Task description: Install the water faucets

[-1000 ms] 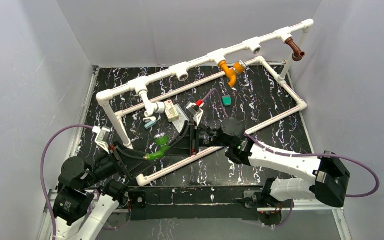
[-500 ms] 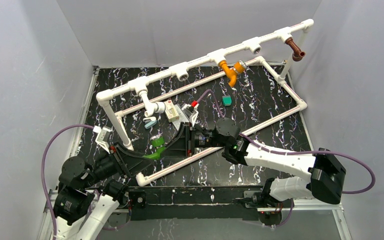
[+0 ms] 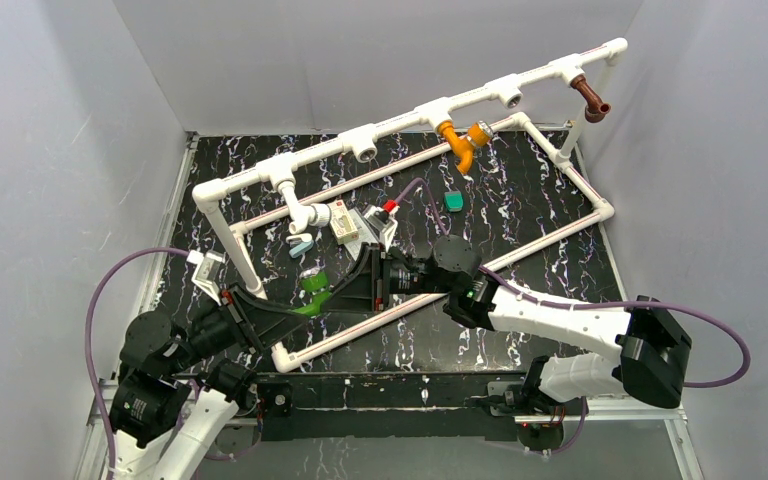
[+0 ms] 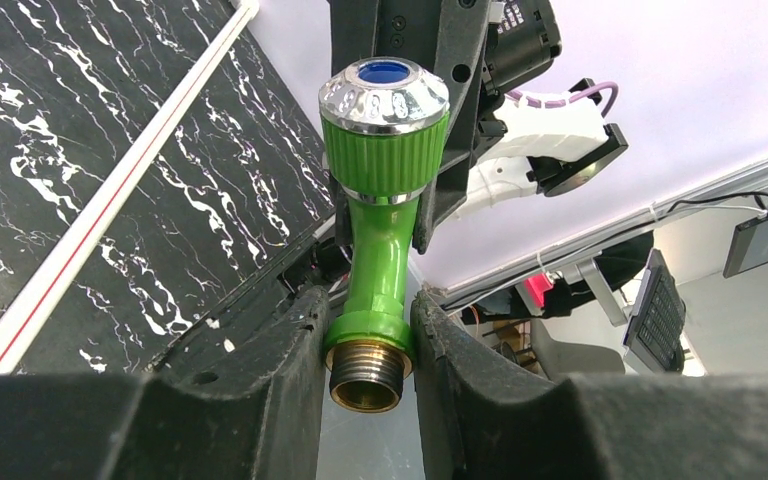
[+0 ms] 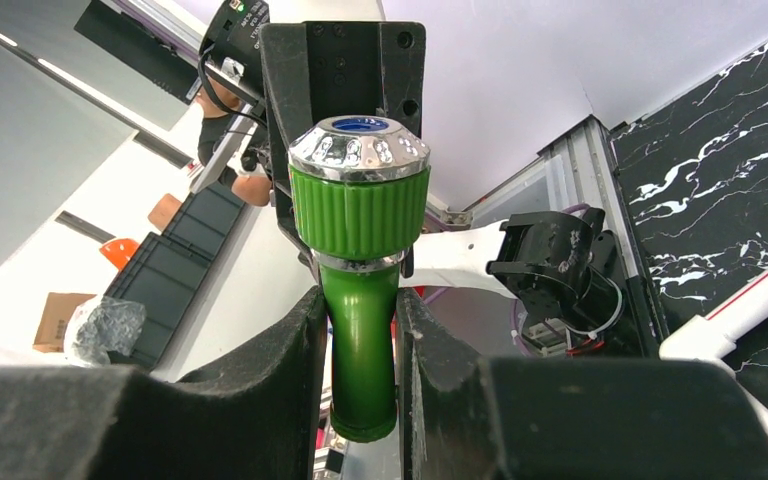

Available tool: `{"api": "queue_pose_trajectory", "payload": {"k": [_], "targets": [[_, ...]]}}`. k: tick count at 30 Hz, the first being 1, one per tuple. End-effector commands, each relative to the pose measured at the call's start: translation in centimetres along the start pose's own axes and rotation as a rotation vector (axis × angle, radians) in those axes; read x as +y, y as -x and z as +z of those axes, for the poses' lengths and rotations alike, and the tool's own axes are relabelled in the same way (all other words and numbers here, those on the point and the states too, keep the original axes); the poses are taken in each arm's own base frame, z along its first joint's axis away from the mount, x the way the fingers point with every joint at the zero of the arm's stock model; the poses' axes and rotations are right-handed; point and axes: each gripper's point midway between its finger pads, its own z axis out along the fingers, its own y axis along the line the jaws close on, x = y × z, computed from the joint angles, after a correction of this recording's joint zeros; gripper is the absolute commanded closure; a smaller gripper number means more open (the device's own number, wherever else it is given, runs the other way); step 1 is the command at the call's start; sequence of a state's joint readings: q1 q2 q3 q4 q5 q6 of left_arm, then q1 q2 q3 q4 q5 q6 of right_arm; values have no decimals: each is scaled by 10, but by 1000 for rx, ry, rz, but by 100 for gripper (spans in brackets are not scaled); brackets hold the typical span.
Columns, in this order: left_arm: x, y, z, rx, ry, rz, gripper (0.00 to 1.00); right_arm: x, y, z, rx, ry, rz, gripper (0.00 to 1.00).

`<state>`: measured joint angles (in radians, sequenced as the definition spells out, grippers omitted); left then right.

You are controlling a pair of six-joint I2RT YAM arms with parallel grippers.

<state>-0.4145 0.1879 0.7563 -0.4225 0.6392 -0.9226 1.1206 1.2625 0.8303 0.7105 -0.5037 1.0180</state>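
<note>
Above the near-left part of the surface (image 3: 520, 190), over the low front rail of the frame (image 3: 380, 318), the green faucet (image 3: 312, 290) is gripped from both sides and is not on the pipe (image 3: 400, 118). The left gripper (image 4: 365, 325) is closed narrow on the green collar just above the brass thread (image 4: 365, 380). From that wrist view the faucet rises to its ribbed knob (image 4: 384, 125) with a chrome cap and blue centre. The right gripper (image 5: 360, 330) pinches the green neck just below the same knob, its fingers (image 5: 290, 340) touching the plastic on both sides. The two grippers meet nearly head-on from left and right. Farther back, the white faucet (image 3: 305, 215) hangs under a tee near the pipe's left end. The orange faucet (image 3: 463, 140) sits at a middle tee and the brown faucet (image 3: 590, 98) at the far right one. A teal piece (image 3: 453, 201) lies flat on the surface below the orange one, well apart from the grippers.
</note>
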Motion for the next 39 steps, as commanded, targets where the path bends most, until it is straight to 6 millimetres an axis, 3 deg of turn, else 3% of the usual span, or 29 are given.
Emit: {"api": "queue_pose_trajectory", "payload": {"k": [1, 4, 7, 13, 27, 36, 39], "targets": [[-6, 1, 3, 4, -39, 3, 100, 16, 9, 0, -38, 40, -37, 68], [-9, 2, 2, 5, -47, 9, 100, 18, 10, -3, -48, 32, -49, 52], [-11, 1, 2, 13, -57, 10, 100, 15, 9, -7, -50, 9, -52, 42], [-13, 1, 2, 20, -63, 10, 100, 18, 5, -15, -50, 6, -58, 40], [-11, 2, 3, 13, -54, -1, 100, 21, 2, -21, -46, 11, -69, 59], [-11, 3, 3, 13, -50, -8, 100, 21, -2, -23, -31, 16, -71, 67], [-11, 2, 4, 19, -52, -8, 100, 22, -1, -23, -35, 20, -74, 84]]}}
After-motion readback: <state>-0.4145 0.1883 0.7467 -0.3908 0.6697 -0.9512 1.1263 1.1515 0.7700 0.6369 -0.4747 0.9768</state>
